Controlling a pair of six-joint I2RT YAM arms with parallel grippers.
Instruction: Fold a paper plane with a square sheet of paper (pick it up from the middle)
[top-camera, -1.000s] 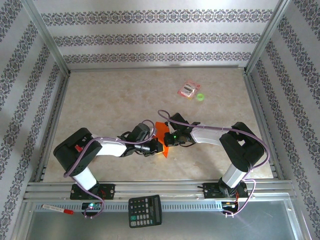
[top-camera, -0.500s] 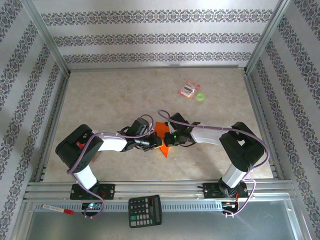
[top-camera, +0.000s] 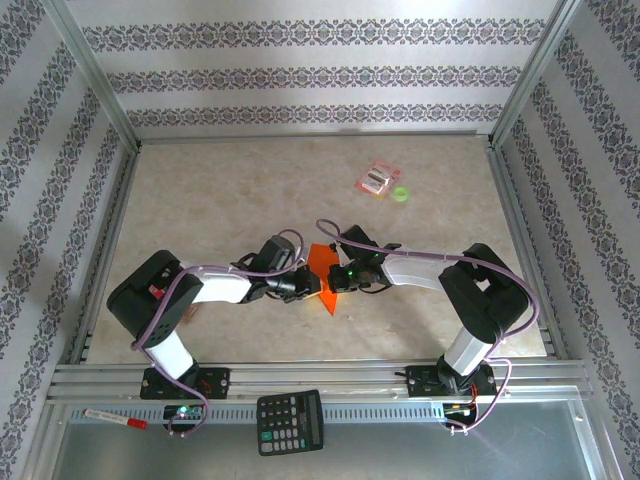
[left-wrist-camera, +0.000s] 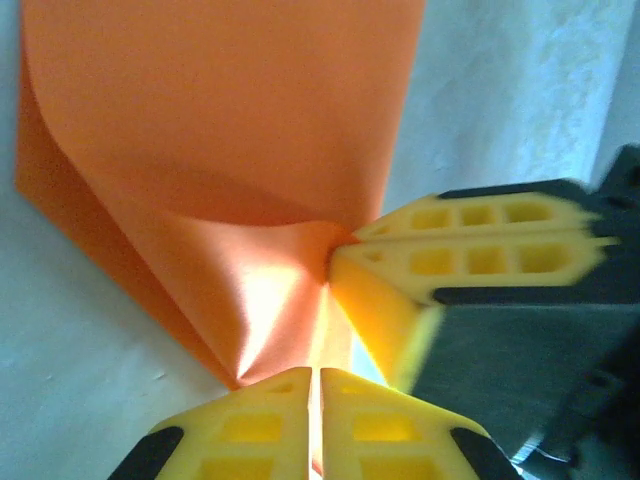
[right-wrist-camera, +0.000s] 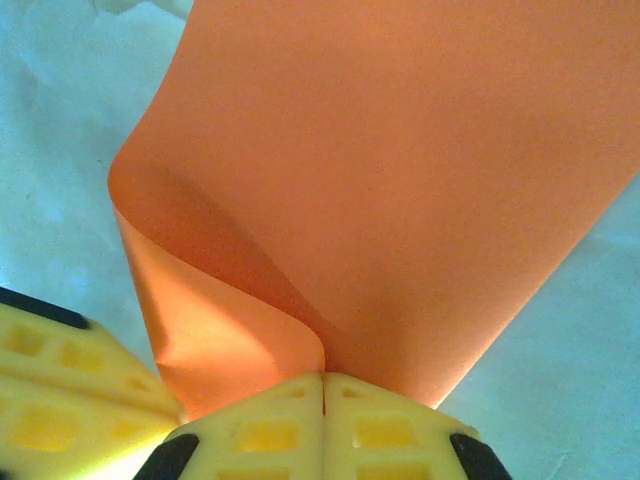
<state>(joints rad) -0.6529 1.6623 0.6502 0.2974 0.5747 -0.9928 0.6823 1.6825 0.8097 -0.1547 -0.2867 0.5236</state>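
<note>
Table (top-camera: 220, 190): left end effector (left-wrist-camera: 316, 382) slightly open, right end effector (right-wrist-camera: 322, 380) clamped on square sheet of paper (top-camera: 321, 262); calculator (top-camera: 290, 421) well apart.

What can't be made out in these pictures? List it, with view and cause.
- Creases of the square sheet of paper: top view, the left tool and right tool cover most of it.
- Its upper edge: right wrist view, cut off by the frame.
- Print on the pink-red packet: top view, too small.
</note>
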